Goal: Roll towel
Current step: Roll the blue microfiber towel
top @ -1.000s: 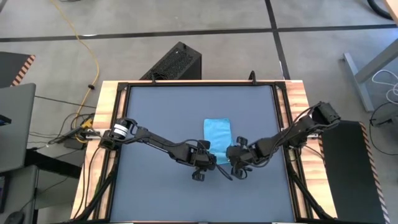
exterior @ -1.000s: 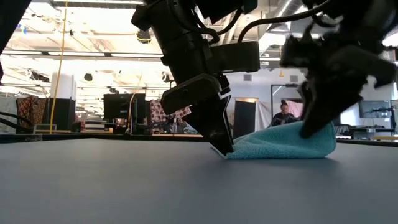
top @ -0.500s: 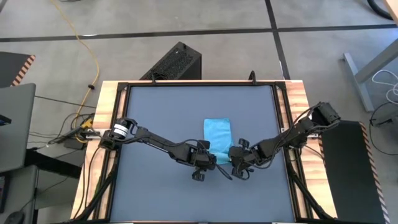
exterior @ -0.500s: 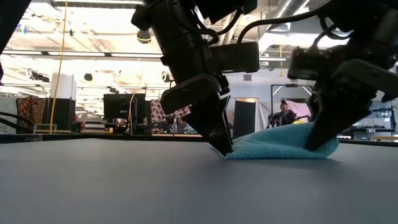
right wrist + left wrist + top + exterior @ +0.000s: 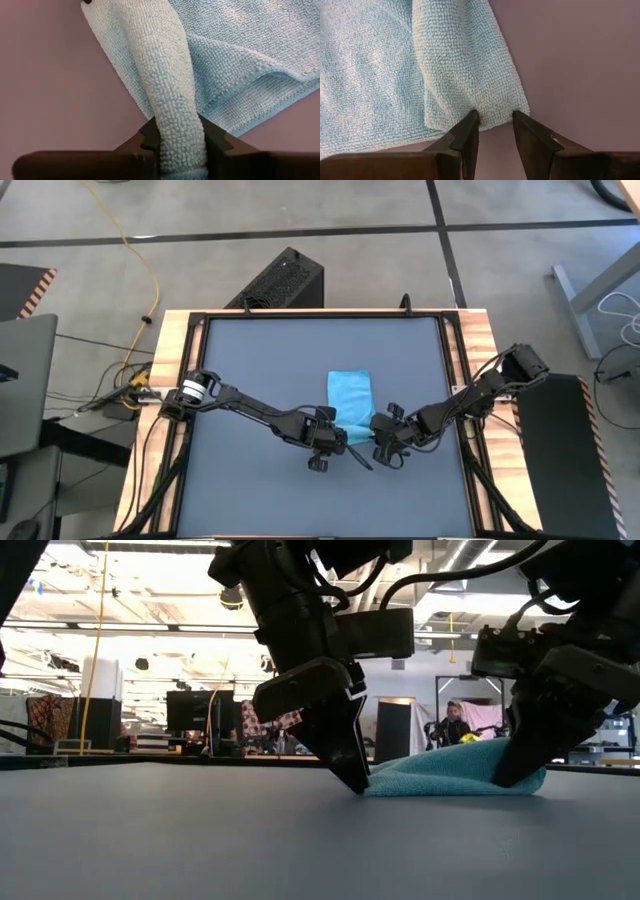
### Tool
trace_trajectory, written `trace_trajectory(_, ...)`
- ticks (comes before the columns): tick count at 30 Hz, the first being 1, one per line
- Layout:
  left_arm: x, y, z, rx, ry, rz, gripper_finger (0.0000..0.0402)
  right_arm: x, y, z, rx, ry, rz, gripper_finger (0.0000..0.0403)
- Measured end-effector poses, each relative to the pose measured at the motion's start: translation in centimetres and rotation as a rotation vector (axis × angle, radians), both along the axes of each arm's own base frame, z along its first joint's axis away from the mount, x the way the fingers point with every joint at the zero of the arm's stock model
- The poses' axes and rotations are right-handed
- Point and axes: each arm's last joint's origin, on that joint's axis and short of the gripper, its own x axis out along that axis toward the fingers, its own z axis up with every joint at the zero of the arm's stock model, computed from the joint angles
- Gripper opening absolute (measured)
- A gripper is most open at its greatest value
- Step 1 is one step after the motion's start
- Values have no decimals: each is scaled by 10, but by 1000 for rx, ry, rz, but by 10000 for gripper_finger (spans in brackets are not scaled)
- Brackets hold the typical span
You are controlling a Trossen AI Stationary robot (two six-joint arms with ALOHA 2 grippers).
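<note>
While both arms reach low to the table's (image 5: 250,350) near middle, the left pincer (image 5: 495,122) pinches the towel's (image 5: 349,394) near corner, and the right pincer (image 5: 181,137) grips a raised fold of it.

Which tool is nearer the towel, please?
Both touch it. Right tool pinches a raised fold of the towel; left tool has its tips at the corner edge.

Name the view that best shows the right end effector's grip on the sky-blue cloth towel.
Right wrist view: the right end effector pinches a raised fold of the sky-blue cloth towel. High view shows it small; low view sideways; left wrist view omits that grip.
</note>
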Motion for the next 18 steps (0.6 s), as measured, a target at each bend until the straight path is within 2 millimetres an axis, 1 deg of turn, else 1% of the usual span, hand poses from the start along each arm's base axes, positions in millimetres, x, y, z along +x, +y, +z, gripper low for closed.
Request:
trace_trajectory(6,-1,0,0,-25,10,23,106,0,0,0,-6,-1,-2,96)
trace_trajectory(13,-1,0,-1,-30,10,32,71,0,3,0,12,-9,4,83)
trace_trajectory(16,-1,0,-1,-30,11,32,58,-1,5,0,29,-11,11,96)
trace_trajectory(18,-1,0,0,-30,10,32,53,0,6,0,42,-12,7,117)
